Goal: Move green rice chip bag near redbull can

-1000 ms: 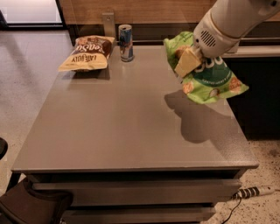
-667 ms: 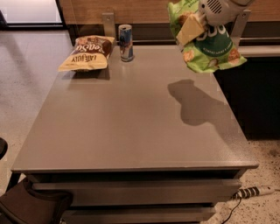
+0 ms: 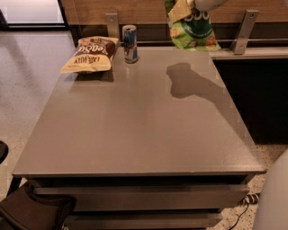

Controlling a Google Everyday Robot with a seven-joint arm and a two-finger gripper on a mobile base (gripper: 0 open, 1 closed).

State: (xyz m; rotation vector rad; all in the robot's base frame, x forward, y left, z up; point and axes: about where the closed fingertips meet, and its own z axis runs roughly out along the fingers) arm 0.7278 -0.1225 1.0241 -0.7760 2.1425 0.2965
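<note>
The green rice chip bag (image 3: 193,28) hangs in the air at the top of the camera view, above the table's far right part, lifted well off the surface. My gripper (image 3: 181,9) is shut on the bag's upper part; most of it is cut off by the top edge. The redbull can (image 3: 130,43) stands upright on the grey table (image 3: 135,130) at the far edge, left of the bag. The bag's shadow falls on the table below it.
A brown-and-cream chip bag (image 3: 91,54) lies flat left of the can. A wooden wall with metal brackets (image 3: 243,31) runs behind the table. A dark counter lies to the right, drawers below the front edge, and a dark object (image 3: 31,211) at lower left.
The gripper has lifted the green bag higher and moved it toward the far edge and to the left, closer to the can. The shadow on the table has shifted with it.
</note>
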